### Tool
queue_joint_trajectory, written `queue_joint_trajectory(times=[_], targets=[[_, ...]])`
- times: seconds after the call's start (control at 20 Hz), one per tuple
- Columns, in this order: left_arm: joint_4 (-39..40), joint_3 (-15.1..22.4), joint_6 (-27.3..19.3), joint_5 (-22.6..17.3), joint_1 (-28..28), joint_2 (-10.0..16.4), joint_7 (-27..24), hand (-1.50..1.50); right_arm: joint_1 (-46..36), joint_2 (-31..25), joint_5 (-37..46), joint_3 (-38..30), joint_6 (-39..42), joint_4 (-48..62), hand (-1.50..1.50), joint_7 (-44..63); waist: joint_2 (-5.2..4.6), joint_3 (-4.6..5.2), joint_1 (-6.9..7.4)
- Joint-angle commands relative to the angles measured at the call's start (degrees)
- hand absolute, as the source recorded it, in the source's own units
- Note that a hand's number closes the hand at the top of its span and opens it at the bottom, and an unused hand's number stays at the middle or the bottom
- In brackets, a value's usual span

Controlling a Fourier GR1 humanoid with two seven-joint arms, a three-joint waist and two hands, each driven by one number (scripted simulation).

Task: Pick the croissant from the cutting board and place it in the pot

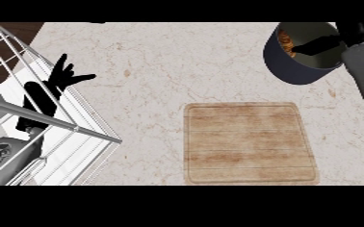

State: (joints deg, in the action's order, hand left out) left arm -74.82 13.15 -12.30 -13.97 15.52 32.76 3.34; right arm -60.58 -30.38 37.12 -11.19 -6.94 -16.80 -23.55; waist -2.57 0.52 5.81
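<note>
Now my right hand (320,44) hangs inside the pot (292,69); whether it grips anything, I cannot tell. The croissant (286,42) lies in the pot, by its left wall. I judge placing nearly done: next, let go and lift straight out. My left hand (64,79) rests open, far left of the pot.

At two o'clock only a sliver of croissant (286,42) shows inside the pot (298,72), beneath the right hand (318,44), itself cut by the edge. At nine o'clock rack (78,127) bars cross the left hand (58,81).
</note>
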Motion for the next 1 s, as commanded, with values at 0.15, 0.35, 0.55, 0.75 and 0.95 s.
queue_joint_trajectory(times=[0.15, 0.35, 0.55, 0.75, 0.95], targets=[[-2.0, -0.5, -1.5, -0.2, -5.9, -0.2, -1.5, 0.0, -1.7, -0.3, -7.3, -7.5, 0.8, 1.9, -1.5, -8.0, 0.92, -0.86, 0.62], [-1.7, 0.2, -2.3, -0.3, -5.0, -1.3, -0.5, 0.0, -2.5, 0.2, -16.1, -15.8, 3.4, 1.6, -1.5, -11.5, 1.32, -0.87, -0.88], [-1.9, -0.4, -2.8, 0.4, -7.3, -0.6, -2.0, 0.0, -4.9, -3.1, -18.0, -17.6, 10.6, 4.5, -1.5, -8.6, 1.43, -0.71, -1.13], [-1.3, -1.4, -2.8, -0.1, -5.6, 0.0, -0.8, 0.0, -1.9, -7.8, -19.4, -18.8, 19.2, 6.3, -1.5, -11.4, 1.28, -0.75, -2.05], [-3.9, -1.0, -3.8, 0.1, -7.2, 0.1, 0.1, 0.0, 1.2, -10.8, -20.6, -19.7, 25.9, 7.4, -1.5, -13.6, 1.5, -0.8, -2.1]])
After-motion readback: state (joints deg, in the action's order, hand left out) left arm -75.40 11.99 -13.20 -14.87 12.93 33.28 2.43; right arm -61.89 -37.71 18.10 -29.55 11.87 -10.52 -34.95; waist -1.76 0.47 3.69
